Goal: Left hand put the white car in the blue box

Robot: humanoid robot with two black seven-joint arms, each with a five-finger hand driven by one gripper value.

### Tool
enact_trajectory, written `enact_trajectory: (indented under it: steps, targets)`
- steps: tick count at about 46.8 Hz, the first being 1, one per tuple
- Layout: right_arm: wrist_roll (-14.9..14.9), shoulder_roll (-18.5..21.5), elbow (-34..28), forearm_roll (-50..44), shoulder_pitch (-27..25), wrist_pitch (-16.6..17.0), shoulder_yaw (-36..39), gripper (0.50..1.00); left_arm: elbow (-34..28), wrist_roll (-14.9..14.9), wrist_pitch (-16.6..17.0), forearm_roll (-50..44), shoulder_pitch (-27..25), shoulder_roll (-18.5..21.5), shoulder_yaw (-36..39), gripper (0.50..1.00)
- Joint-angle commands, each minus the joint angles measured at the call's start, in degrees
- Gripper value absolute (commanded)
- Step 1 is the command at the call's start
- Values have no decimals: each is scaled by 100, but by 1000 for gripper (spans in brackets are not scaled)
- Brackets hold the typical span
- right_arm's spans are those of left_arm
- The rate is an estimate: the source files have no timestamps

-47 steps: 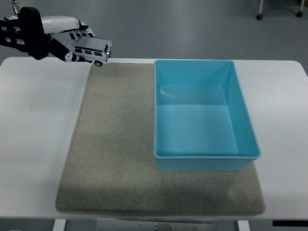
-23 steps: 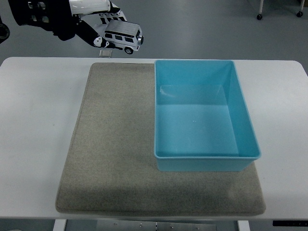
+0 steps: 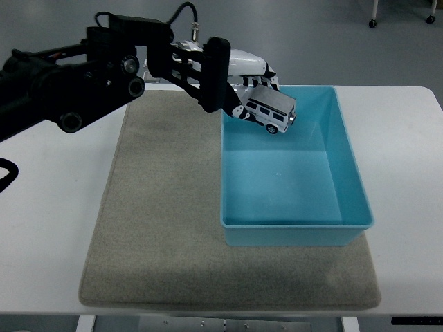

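My left hand (image 3: 252, 93) holds the white car (image 3: 271, 113), a small white and silver van-like toy with dark windows. The car hangs tilted, nose down to the right, above the far left part of the blue box (image 3: 349, 173). The fingers are curled around its rear and roof. The black left arm (image 3: 76, 83) stretches in from the left edge across the back of the table. The blue box is an open rectangular tub with nothing inside, standing on the right half of the grey mat (image 3: 159, 207). My right arm does not show.
The grey felt mat covers the middle of the white table (image 3: 48, 207). Bare table lies to the left of the mat and to the right of the box. Grey floor shows beyond the table's far edge.
The left arm has swung right and toward me, carrying the car from beyond the table's far left edge to above the box's far left corner. The car now tilts downward.
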Motion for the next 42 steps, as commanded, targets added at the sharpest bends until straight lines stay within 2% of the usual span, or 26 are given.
enact_trajectory:
  steps: [1, 10, 14, 21, 24, 28, 29, 36, 42]
  targets:
    - [0, 0, 0, 0, 1, 0, 5, 936, 324, -1, 137, 165, 0, -444, 28, 500]
    - [0, 0, 0, 0, 1, 0, 5, 936, 430, 34, 243, 174, 123, -972, 46, 500]
    - [0, 0, 0, 0, 1, 0, 5, 936, 430, 236, 243, 165, 202, -990, 133, 500]
    - [0, 0, 0, 0, 1, 0, -3, 936, 343, 281, 243, 130, 316, -982, 239, 505]
    - [0, 0, 0, -9, 1, 0, -3, 936, 343, 272, 243, 51, 369, -955, 230, 683]
    - [0, 0, 0, 0, 1, 0, 5, 936, 308, 272, 260, 7, 404, -920, 143, 976]
    - [0, 0, 0, 0, 1, 0, 5, 936, 290, 272, 252, -28, 413, -911, 125, 998]
    - [0, 0, 0, 0, 1, 0, 5, 936, 263, 289, 243, -757, 378, -771, 90, 1000]
    - [0, 0, 0, 0, 1, 0, 5, 936, 132, 289, 243, -1442, 334, -341, 2, 1000]
